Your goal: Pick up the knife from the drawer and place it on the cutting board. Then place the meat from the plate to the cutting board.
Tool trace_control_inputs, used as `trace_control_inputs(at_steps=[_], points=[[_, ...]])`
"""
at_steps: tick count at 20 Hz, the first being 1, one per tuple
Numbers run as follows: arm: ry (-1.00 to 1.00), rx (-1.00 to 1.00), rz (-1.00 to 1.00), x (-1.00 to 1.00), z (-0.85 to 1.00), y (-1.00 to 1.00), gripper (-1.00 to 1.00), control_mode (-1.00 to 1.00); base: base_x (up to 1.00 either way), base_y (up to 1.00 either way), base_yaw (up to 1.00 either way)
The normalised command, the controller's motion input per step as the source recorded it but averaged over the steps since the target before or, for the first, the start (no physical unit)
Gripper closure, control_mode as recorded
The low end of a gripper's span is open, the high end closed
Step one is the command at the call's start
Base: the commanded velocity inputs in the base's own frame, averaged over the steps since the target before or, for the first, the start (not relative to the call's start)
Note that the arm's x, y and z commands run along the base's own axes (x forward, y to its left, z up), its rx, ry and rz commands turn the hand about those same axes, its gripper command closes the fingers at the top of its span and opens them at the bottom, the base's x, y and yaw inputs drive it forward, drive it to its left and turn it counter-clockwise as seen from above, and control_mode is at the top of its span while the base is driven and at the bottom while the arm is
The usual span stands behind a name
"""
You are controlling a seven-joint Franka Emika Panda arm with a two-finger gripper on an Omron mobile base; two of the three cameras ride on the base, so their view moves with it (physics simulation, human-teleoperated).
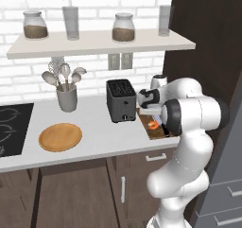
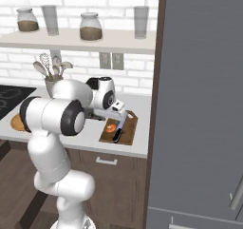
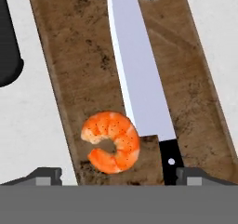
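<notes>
With knife and shrimp-shaped meat both seen lying on the cutting board, meat at 9 o'clock of the handle, both placements are judged done; tool is spread wide, released; plate is bare.

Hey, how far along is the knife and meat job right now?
Both placements look done: the knife lies on the cutting board, and the meat sits beside its handle end. The plate is bare. Nothing is in hand; the gripper hovers open above the meat. What's left, probably, is only backing the arm away.
</notes>
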Motion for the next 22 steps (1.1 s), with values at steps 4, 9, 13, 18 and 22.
trace_control_inputs(at_steps=[4, 9, 13, 18, 22], points=[[0.0, 0.0, 0.0, -0.62, 0.63, 0.0, -1.0, -1.0, 0.0, 0.0, 0.0], [0.0, 0.0, 0.0, -0.81, 0.52, 0.0, -1.0, -1.0, 0.0, 0.0, 0.0], [-0.01, 0.0, 0.0, -0.83, 0.28, 0.0, -1.0, -1.0, 0.0, 0.0, 0.0], [-0.08, 0.0, 0.06, -0.54, 0.06, 0.24, -1.0, -1.0, 0.0, 0.0, 0.0], [-0.14, 0.0, 0.11, -0.52, 0.02, 0.49, -1.0, -1.0, 0.0, 0.0, 0.0]])
